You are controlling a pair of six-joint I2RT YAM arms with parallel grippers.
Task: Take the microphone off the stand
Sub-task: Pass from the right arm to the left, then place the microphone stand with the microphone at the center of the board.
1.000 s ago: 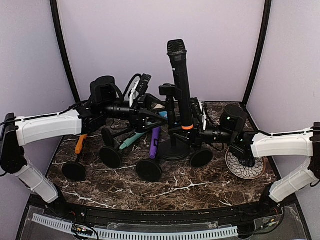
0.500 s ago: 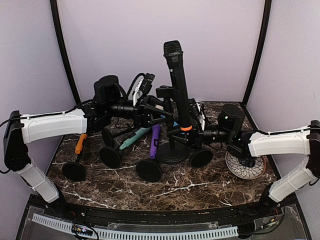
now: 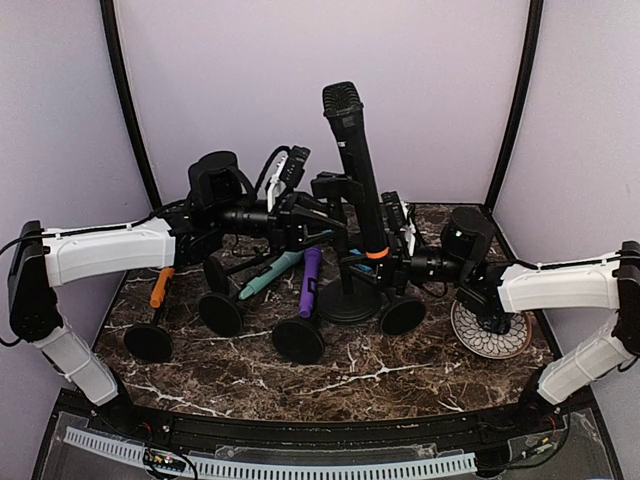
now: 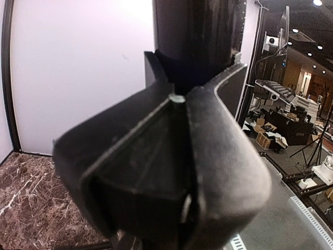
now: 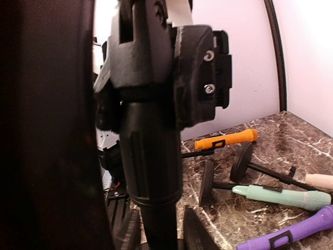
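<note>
The only dish in sight was a patterned plate (image 3: pixel 490 338) at the right of the worktop (image 3: pixel 400 372), partly hidden under the right forearm. The stand (image 3: pixel 348 300) stood upright in the middle on its round base. The black microphone (image 3: pixel 355 170) rose steeply beside the stand's clip (image 3: pixel 335 186), leaning a little to the left at its head. Whether its body sat inside the clip or just against it could not be told.

The right gripper (image 3: pixel 385 257) was clamped on the lower end of the black microphone, right at its orange ring, with its fingers on either side. The left gripper (image 3: pixel 312 216) was pressed up to the stand's post just under the clip. Its wrist view was filled by the clip, so I cannot tell whether it was apart or together.

Behind and to the left, spare stands (image 3: pixel 298 340) lay tipped over. With them lay an orange microphone (image 3: pixel 160 287), a teal microphone (image 3: pixel 265 277) and a purple microphone (image 3: pixel 310 283), crowding the space under the left arm.
</note>
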